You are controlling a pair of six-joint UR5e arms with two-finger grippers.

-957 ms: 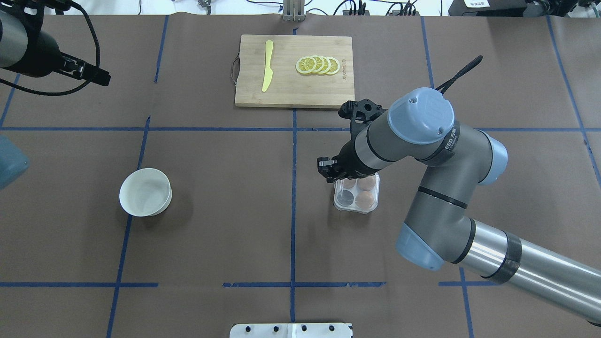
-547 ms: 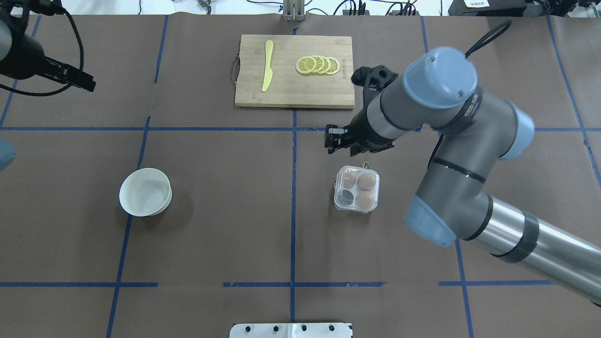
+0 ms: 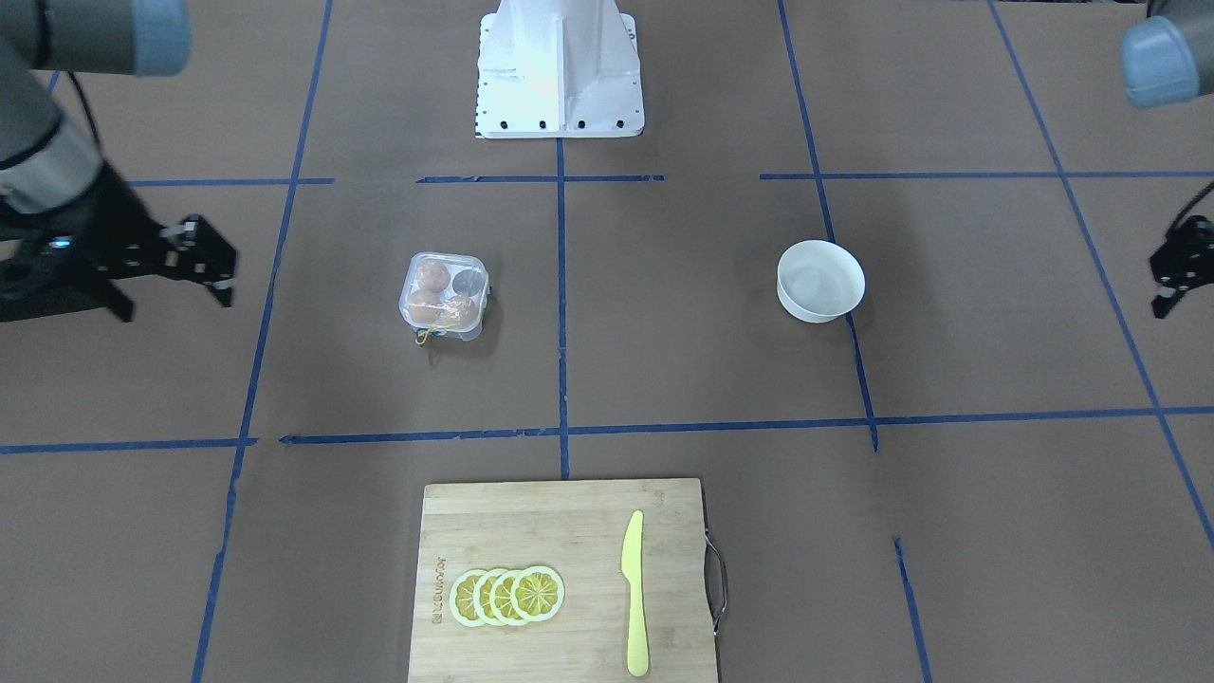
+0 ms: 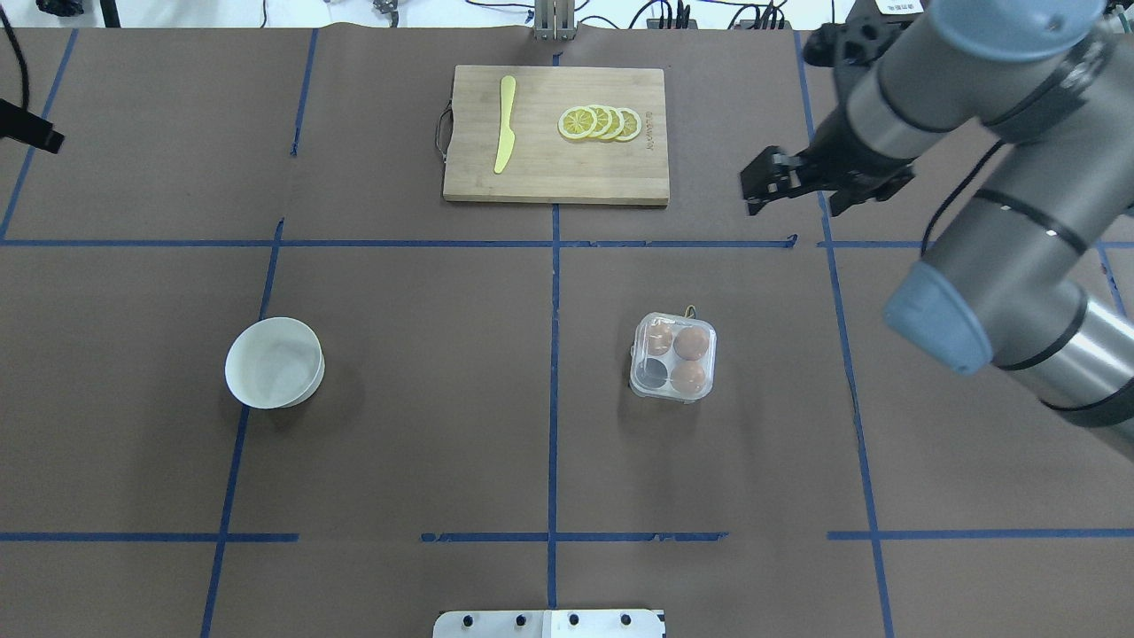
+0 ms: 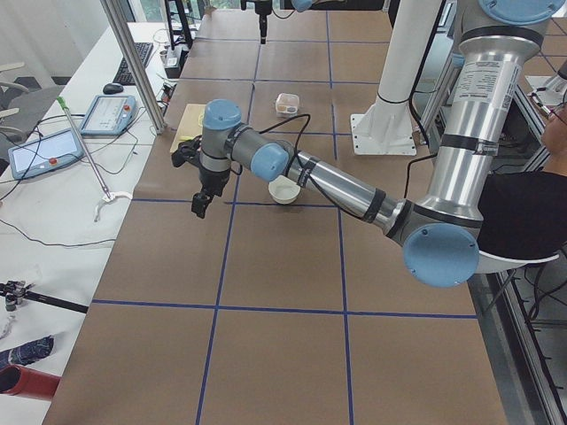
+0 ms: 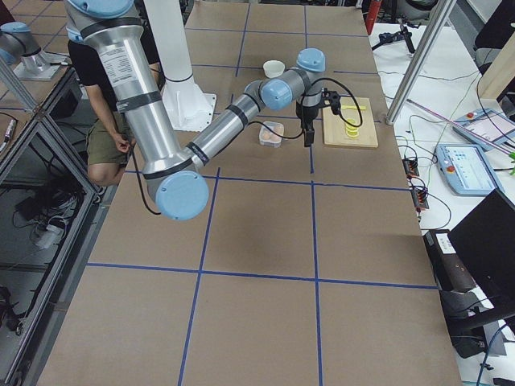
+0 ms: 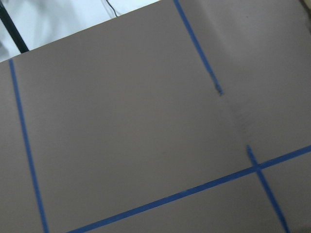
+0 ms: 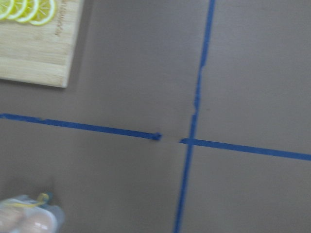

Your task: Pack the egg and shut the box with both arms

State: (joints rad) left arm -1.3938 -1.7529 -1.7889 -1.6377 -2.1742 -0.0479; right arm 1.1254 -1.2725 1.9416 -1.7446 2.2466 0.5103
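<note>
My right gripper (image 4: 764, 186) has pulled well clear of the box (image 4: 673, 357). A second ago it sat right over the carton's far edge; now it hangs high toward the far right of the table, beyond the corner of the cutting board (image 4: 549, 168). Its fingers look parted and I see nothing between them, so I read it as let go and empty. The right wrist camera agrees with the retreat: it looks down on mostly bare table, with a corner of the box and its yellow string at the bottom left and part of the cutting board with lemon slices at the top left.

My left gripper (image 3: 1174, 270) has also drawn away, from the far-left part of the table out to its very edge, where only a black tip shows in the overhead view. I cannot tell whether its fingers are parted or together. Its wrist camera shows mostly brown paper and blue tape.

The box stands alone just right of the centre tape line, where it was before, touched by neither arm. Three eggs (image 4: 692, 343) sit in its cells and the fourth cell is empty. The clear lid appears to be down over them, though I cannot tell whether it has latched.

With both arms backing off and the white bowl (image 4: 239, 341) empty, I judge the packing and closing done, and this is the withdrawal.
</note>
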